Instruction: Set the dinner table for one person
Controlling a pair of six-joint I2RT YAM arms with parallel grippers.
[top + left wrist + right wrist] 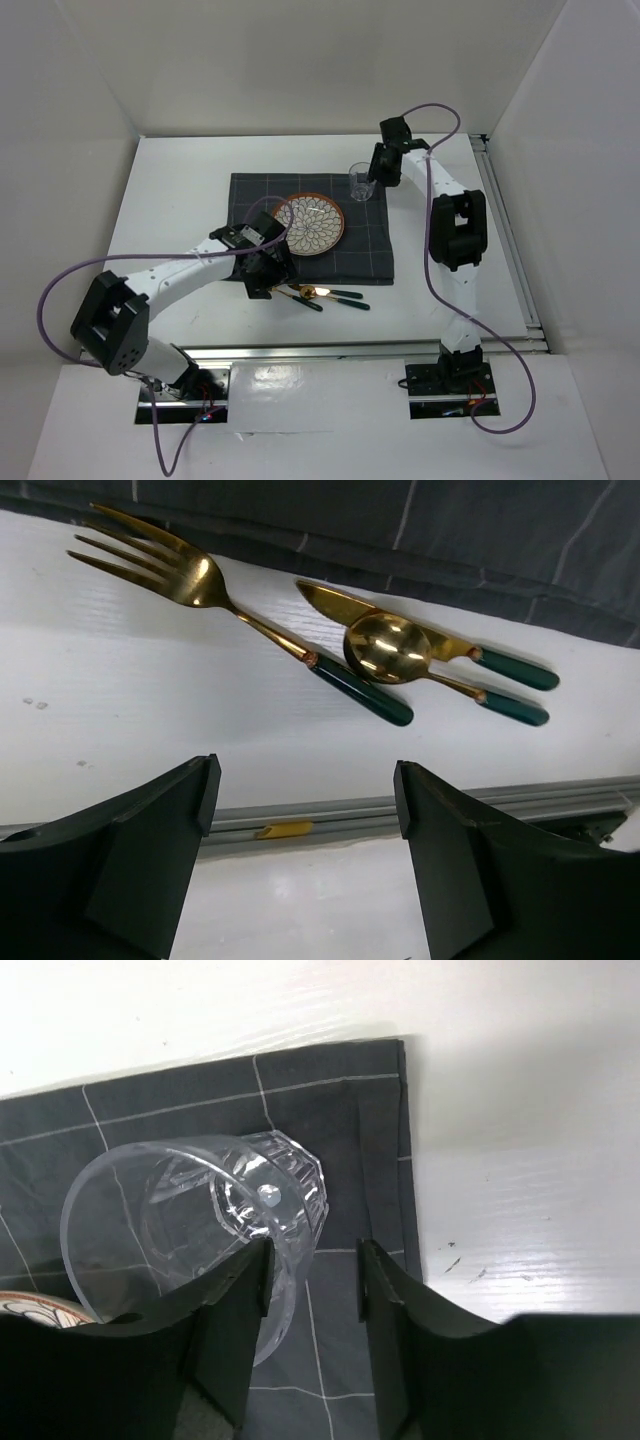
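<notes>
Left gripper (305,770) fingers were spread wide, holding nothing, above the flat white dinner table (170,200) that lay under everything. Ahead of it: gold fork (200,580), knife (335,600) and spoon (385,650) with green handles, spoon bowl on the knife. Right gripper (315,1260) fingers were part-open, pinching nothing. A faceted clear glass (190,1210) stood beside one finger on the dark checked placemat (370,1120); contact unclear. Round patterned plate (310,222) mid-mat.

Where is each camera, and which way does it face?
Top external: above, behind the bases, looking down on dinner table, placemat, both arms.
Left wrist: low over table, looks past own fingers at fork, knife, spoon.
Right wrist: looks down past own fingers at glass on placemat corner.
Shared: top and right wrist both show glass.
</notes>
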